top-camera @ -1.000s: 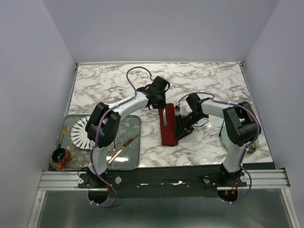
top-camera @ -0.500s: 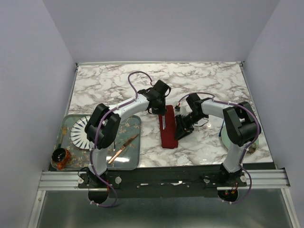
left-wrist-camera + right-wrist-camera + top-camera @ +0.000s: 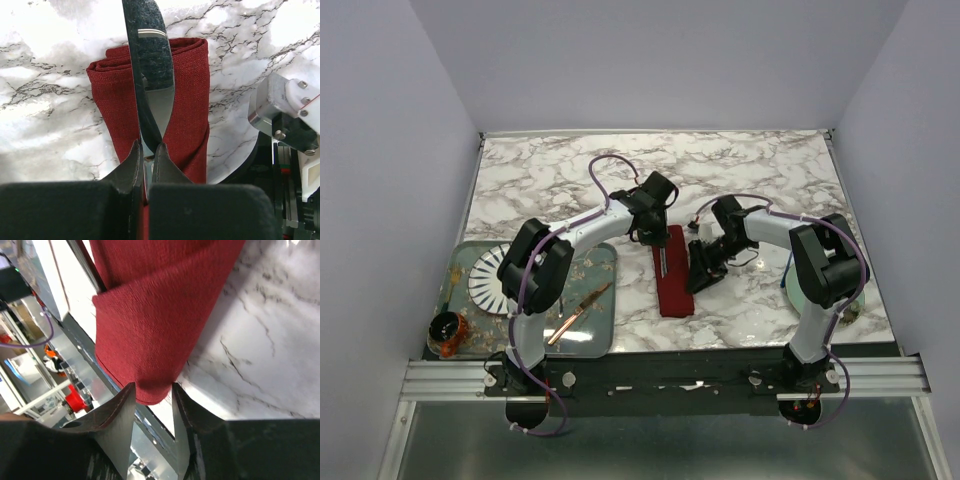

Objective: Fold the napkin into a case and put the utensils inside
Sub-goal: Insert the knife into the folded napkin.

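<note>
Since a second ago the left fingers [image 3: 147, 151] have come closer to the case [image 3: 186, 100], and the utensil [image 3: 152, 65] has slid deeper into it. Those fingers are closed tight on the utensil's pale metal part, and its dark handle runs straight ahead of them along the middle of the cloth. The right fingers [image 3: 152, 390] grip a fold of the case [image 3: 150, 330] at its side edge, part closed on the cloth, with bare counter [image 3: 260, 340] just beyond them. To do this step well, the right fingers should probably keep the pocket pinned while the left push along its length, low and straight, so the tip does not snag or bunch the layers. Ahead of the left fingers the case lies flat on the counter: dark red, woven, a narrow rectangle with rolled edges.
</note>
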Controlling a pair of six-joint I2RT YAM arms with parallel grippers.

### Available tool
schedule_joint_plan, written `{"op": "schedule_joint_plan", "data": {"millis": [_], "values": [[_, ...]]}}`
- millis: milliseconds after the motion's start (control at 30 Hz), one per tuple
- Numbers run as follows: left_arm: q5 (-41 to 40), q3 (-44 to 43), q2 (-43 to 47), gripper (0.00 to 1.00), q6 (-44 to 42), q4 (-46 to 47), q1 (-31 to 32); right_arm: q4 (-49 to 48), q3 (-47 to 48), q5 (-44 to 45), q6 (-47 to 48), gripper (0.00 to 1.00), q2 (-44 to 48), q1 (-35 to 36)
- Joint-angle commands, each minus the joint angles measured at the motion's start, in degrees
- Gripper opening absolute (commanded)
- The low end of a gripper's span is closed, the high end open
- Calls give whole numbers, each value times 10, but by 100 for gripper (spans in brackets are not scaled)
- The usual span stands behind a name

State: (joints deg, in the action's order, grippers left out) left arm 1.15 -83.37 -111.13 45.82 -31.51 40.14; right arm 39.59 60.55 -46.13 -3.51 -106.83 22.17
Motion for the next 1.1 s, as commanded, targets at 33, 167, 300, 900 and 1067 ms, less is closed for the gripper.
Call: {"op": "schedule_joint_plan", "data": {"millis": [33, 167, 300, 900, 1067], "values": [[16, 15, 26, 0, 1, -3, -2, -36, 46, -30, -28, 47, -11, -2], [18, 22, 21, 0, -7, -1, -5, -36, 98, -33, -48, 57, -40, -30], [19, 24, 21, 0, -15, 7, -5, -37, 141, -20, -54, 57, -74, -42], [34, 8, 1, 0, -21, -2, -7, -125, 190, -48, -133, 43, -162, -43], [39, 4, -1, 0, -12, -20, -7, -149, 175, -44, -155, 17, -159, -43]]}}
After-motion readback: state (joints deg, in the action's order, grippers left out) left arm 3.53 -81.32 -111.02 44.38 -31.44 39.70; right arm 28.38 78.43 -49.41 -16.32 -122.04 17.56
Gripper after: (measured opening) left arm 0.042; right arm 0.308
